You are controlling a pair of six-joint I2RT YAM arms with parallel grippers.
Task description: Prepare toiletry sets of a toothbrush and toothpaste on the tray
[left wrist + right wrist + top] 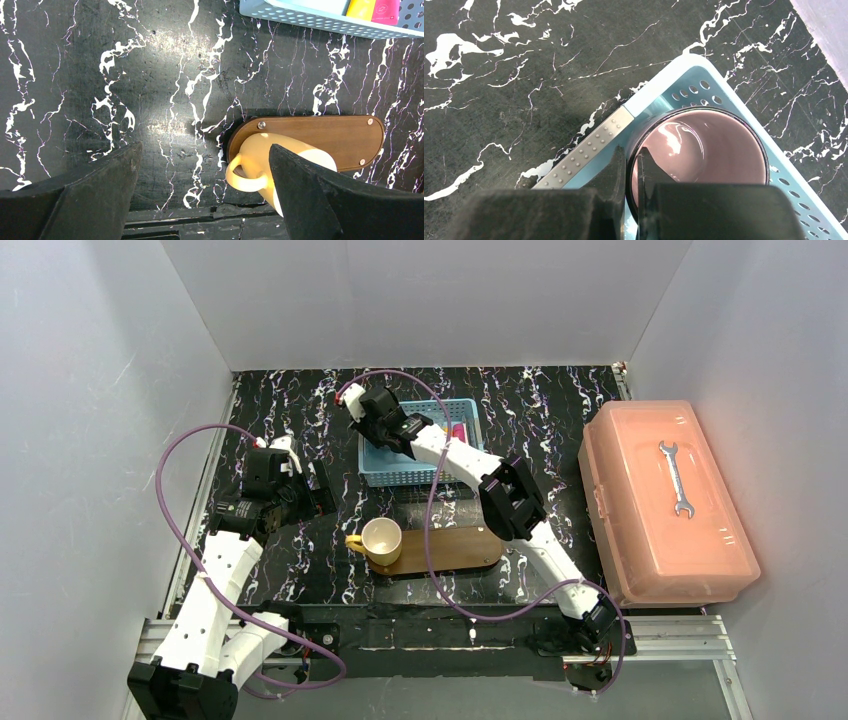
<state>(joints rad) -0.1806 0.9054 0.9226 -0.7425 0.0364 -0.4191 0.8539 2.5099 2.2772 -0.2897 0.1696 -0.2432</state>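
The dark-brown tray (455,546) (320,134) lies near the table's front, with a pale yellow cup (381,540) (280,152) on its left end. My left gripper (312,490) (204,147) hangs open over the bare table just left of that cup, holding nothing. A yellow toothpaste (361,8) and a magenta toothpaste (386,10) (458,430) stand in the light-blue basket (405,476) (300,16) (674,75). My right gripper (368,410) (631,157) is shut on the rim of a dark mug with a pink inside (704,150) in the basket's corner, one finger inside and one outside. No toothbrush is in view.
A big salmon-pink box (660,500) with a wrench (677,478) on its lid fills the table's right side. White walls close in the left, back and right. A grey studded strip (589,147) runs along the basket's edge beside the mug.
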